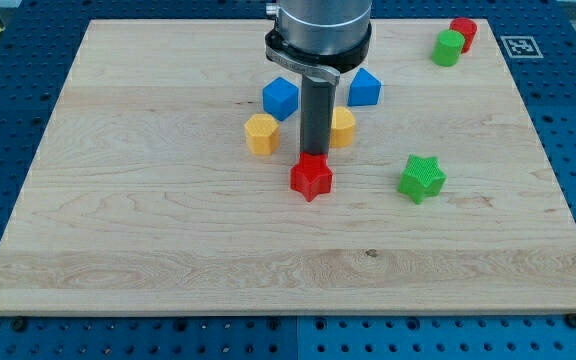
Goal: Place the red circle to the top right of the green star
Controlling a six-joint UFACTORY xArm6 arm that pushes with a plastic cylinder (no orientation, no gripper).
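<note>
A: Position check. My tip (314,153) sits at the top edge of the red star (311,177), touching or just short of it; the rod hides the contact. No gripper on this rig. The rod has hold of nothing and can only shove.

B: And the task's block?

A: The red circle (463,32) is far off at the board's top right corner, pressed against the green circle (449,48), which lies just to its lower left. The green star (423,178) is to the view's right of the red star, well apart from the red circle.

B: Risks?

A: First, wrong target. The tip is at a red block, but it is the star, not the circle. A push here likely drives the star toward the view's bottom for nothing.

B: Second?

A: The pair at the corner. The red circle is near the wooden board (168,250) edge, so there is little room to get behind it. A push down and left probably drags the green circle along.

B: Clutter near the tip?

A: Yellow block on the left (261,133), yellow block on the right (342,127), blue cube (280,97), second blue block (364,87). A careless traverse right could clip the right-hand ones.

B: Last?

A: Overshoot could knock the green star off its spot.
</note>
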